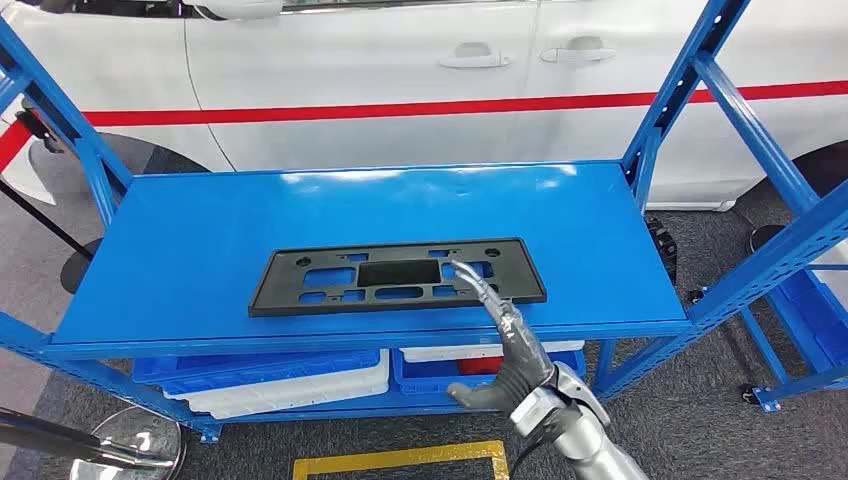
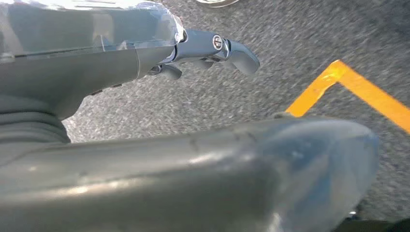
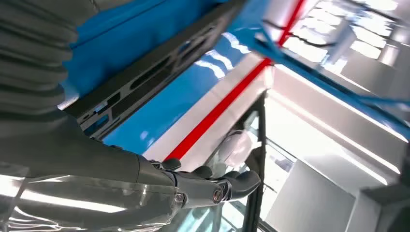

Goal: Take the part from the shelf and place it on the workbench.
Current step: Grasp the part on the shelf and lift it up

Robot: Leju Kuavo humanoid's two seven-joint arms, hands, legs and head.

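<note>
Flat black plastic part [image 1: 398, 276] with many cut-out holes, lying on the top board of the blue shelf [image 1: 200, 240], near the front edge and about in the middle. Long and thin, a little crooked on the board.

Right hand [image 1: 505, 345] reaching up from below over the front edge of the shelf. Fingers [image 1: 478, 283] stretched out long and straight, tips over the part's right half, by one of the holes. Thumb sticking out to the side, below the shelf edge. Nothing held in it, fingers loose and apart. Touching the part or just above it: cannot tell. In the right wrist view, the same hand [image 3: 203, 186] held out straight, with the part [image 3: 159, 67] and the blue board close beside it.

Left hand [image 2: 212, 53] hanging down over the grey floor [image 2: 232, 101], fingers out straight, holding nothing. Yellow tape line [image 2: 353, 92] on the floor close by.

Behind the shelf, a white car [image 1: 400, 90] with a red stripe [image 1: 420, 108] along its side. Under the top board, blue and white bins [image 1: 290, 375] on the lower shelf. More yellow tape [image 1: 400, 460] on the floor in front.
</note>
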